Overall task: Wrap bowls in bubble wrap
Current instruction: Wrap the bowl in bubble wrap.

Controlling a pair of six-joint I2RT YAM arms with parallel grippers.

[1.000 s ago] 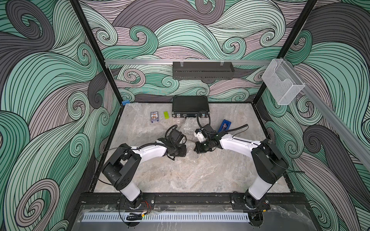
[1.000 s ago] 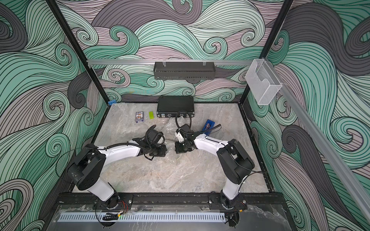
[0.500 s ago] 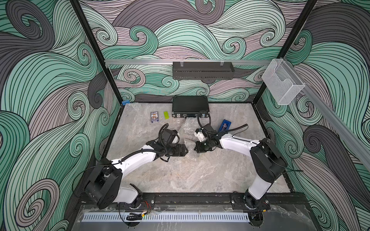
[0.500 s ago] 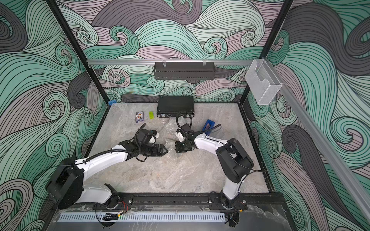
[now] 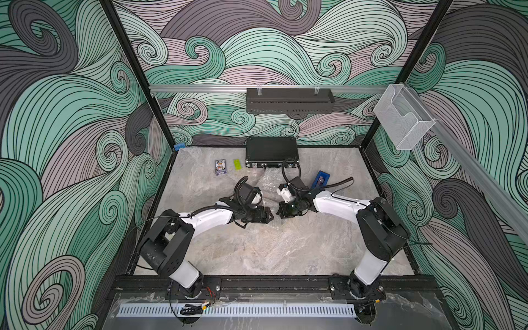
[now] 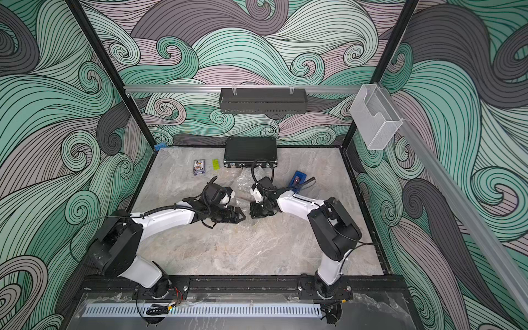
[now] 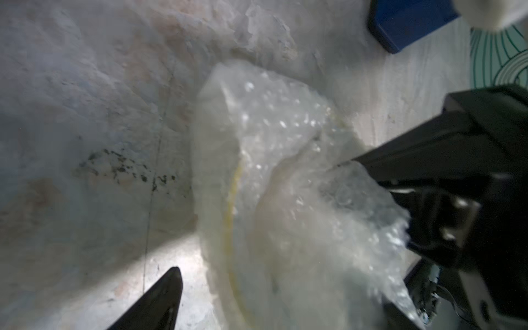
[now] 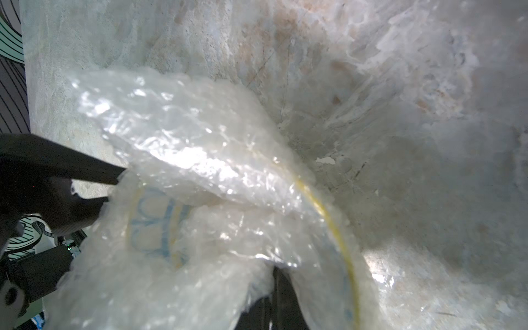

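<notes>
A cream bowl (image 8: 151,220) with blue pattern and a yellow rim (image 7: 233,200) sits bundled in bubble wrap (image 8: 185,148) at mid-table, between the two arms. More bubble wrap (image 5: 267,184) lies flat behind them in both top views. My right gripper (image 8: 281,288) is shut, pinching a fold of the wrap at the bowl's edge. My left gripper (image 7: 283,291) is open, its fingers spread on either side of the bundle. One left finger (image 7: 163,300) shows over bare table; wrap hides most of the other. In both top views the grippers (image 5: 270,216) (image 5: 281,213) nearly touch.
A black case (image 5: 271,151) stands at the back wall, with a card box (image 5: 220,167) and a green brick (image 5: 237,165) to its left. A blue object (image 5: 322,179) lies behind the right arm. A wire basket (image 5: 403,120) hangs on the right wall.
My left jaws have spread wider. The left arm's elbow swung outward and came back, and its gripper sits slightly closer to the right one. The right arm has stayed put.
</notes>
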